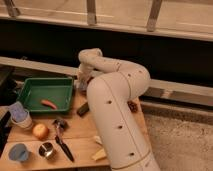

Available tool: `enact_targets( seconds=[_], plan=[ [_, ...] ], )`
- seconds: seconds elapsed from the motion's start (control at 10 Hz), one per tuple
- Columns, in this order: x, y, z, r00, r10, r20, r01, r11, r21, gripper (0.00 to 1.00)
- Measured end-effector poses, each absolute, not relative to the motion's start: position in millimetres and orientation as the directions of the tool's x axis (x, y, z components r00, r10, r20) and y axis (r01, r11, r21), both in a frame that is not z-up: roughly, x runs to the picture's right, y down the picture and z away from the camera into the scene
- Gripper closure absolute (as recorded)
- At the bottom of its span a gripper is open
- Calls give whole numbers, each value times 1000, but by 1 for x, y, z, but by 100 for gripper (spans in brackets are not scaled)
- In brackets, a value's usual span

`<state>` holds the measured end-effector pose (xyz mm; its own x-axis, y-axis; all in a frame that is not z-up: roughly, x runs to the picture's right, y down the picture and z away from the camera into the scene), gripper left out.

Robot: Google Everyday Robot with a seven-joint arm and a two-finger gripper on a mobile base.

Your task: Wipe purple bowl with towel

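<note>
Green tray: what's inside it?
Inside the green tray lies one small orange-red thing. The gripper, beside its right rim, is shut; the arm hides most of what lies beyond.

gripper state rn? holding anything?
Gripper: shut, low at the right edge of the green tray, mostly hidden behind the arm; whether it holds anything cannot be told.

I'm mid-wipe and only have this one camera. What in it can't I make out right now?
- gripper: camera view, down by the green tray's right corner, mostly behind the arm.
- purple bowl: camera view, only a sliver visible; the arm covers the rest.
- towel: camera view, bluish cloth at the gripper's tip, partly hidden.
- yellow thing: camera view, partly behind the arm.
</note>
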<state>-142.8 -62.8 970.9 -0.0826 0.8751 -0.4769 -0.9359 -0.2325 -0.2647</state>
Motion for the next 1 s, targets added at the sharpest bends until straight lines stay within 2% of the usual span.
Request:
enact_targets(
  seconds=[0.4, 1.0],
  plan=[
    [-107, -38, 959, -84, 861, -501, -949, -223, -224, 100],
    [-90, -76, 996, -144, 867, -477, -955, -249, -164, 100]
  ],
)
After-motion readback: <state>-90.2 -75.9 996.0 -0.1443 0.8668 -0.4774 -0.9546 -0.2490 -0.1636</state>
